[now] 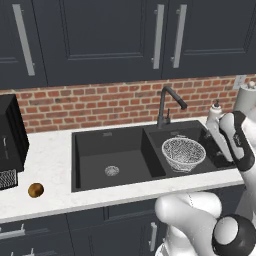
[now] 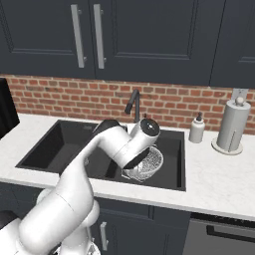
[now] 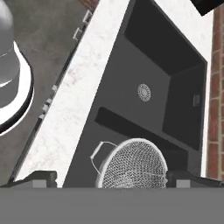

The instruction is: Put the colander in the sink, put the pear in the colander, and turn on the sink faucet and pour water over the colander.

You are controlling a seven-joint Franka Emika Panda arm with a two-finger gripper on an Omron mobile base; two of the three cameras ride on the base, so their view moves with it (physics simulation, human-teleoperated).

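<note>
**Colander placed; pear lies far across the sink from the hand**

Observation: the colander (image 1: pixel 183 153) sits in the smaller basin of the sink (image 1: pixel 90 145), at centre right of the left base frame, directly under the spout of the sink faucet (image 1: pixel 167 104). In the hand view the mesh bowl (image 3: pixel 132 164) is at lower centre, with the two dark fingertips standing well apart, one either side of it at the bottom edge. The gripper (image 3: pixel 111 178) is spread wide and nothing is held between the fingers; the bowl rests on its own in the basin.

Pear (image 1: pixel 35 190): on the white counter (image 1: pixel 50 150) at lower left of the left base frame, just beside the front edge and well apart from the sink's left rim. It is roundish, so no long axis matters for the approach.

Key relation: the hand is over the small basin at the right of the frame, while the pear is at the far left, with the whole large basin between them. Judgement: step one looks done; the next move calls for a long sweep leftward across the sink, possibly with the base driving, then a descent onto the fruit from above.

Risk, as I judge it: a small round fruit near the counter edge could roll off if nudged.
</note>
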